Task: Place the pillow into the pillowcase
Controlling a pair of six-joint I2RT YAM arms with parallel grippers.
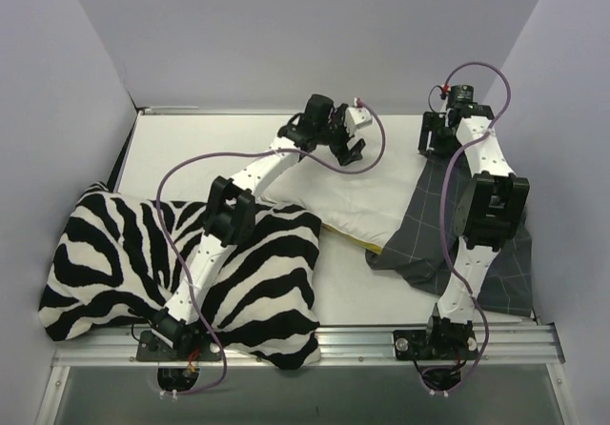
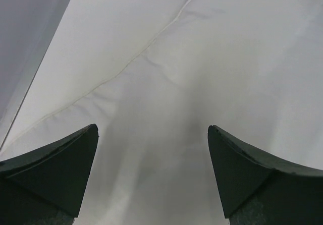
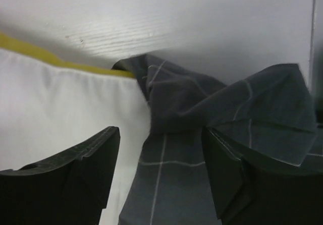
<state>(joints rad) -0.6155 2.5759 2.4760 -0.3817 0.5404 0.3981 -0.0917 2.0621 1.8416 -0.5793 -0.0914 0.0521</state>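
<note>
Two grippers: both stand with fingers apart and nothing clamped. Your left gripper [image 2: 153,129] hangs over bare white pillow toward the far edge of the tabletop [image 1: 210,144]; your right gripper [image 3: 160,129] hangs over the spot where pillow and case meet, toward the far right corner.
Pillow: the pillow [image 1: 343,201] lies across the middle of the tabletop, its yellow edge [image 3: 60,61] showing where its right end reaches the case. Most of it is uncovered.
Pillowcase: the pillowcase [image 1: 424,220] lies rumpled along the right edge of the tabletop, partly under the right arm [image 1: 486,206]. Its cloth bunches against the pillow's corner.
Step in hand: you look to be between grips, with the pillow's right end at the mouth and the stuffing barely begun. How far that end sits inside, you cannot tell.
Next move: you probably need one layer of the mouth pinched and lifted on the right, while the left takes the pillow and feeds it toward the right edge.
Around: the zebra cushion [image 1: 114,253] fills the near left corner and touches the pillow's near side; the left arm [image 1: 219,234] crosses above it.
In the way: the bunched cloth hides the opening, so you risk pinching both layers. The cushion may drag on the pillow, and the right arm covers part of the case.
</note>
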